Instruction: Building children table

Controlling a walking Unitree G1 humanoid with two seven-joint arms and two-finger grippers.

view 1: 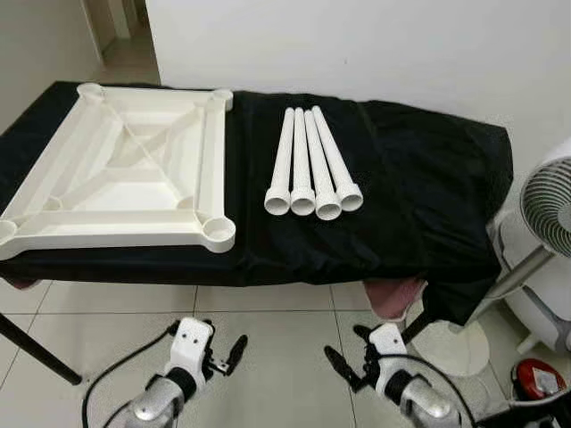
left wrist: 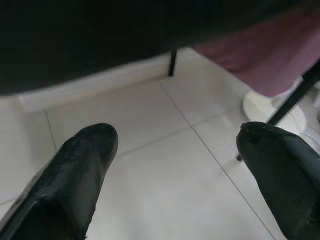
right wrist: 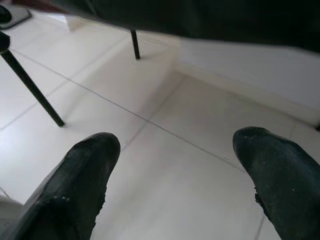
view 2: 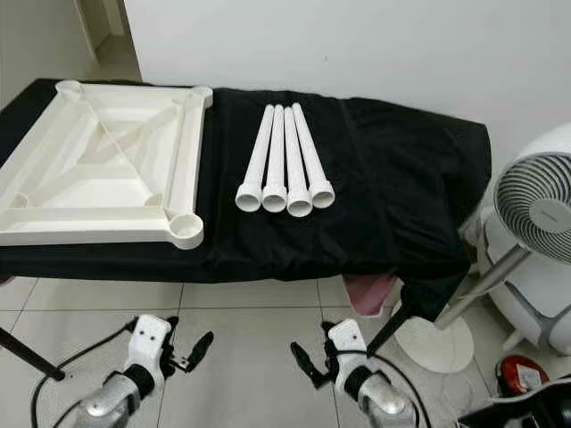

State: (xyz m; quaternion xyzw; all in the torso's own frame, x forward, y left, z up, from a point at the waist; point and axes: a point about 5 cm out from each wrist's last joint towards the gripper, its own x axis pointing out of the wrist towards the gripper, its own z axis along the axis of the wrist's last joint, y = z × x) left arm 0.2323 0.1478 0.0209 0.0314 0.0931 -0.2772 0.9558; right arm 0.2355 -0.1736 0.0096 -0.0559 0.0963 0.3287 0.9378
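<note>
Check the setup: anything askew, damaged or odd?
Nothing stands out. The tabletop lies upside down on the black cloth, sockets up for assembly. Four legs lie side by side beside it, apart from it. Both tools hang open over the floor.

Even, bright indoor light, head views sharp; wrist views dimmer, near black fingers (left wrist: 75,175) softly blurred.

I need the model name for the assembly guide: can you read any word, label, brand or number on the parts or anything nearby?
None can be read.
White tabletop, lying underside up on the black cloth: plain moulded plastic, no print seen.
Four white legs: no marks seen.
White fan: no readable brand.
Red object on the floor: has a pale patch, too small and blurred to read.
</note>
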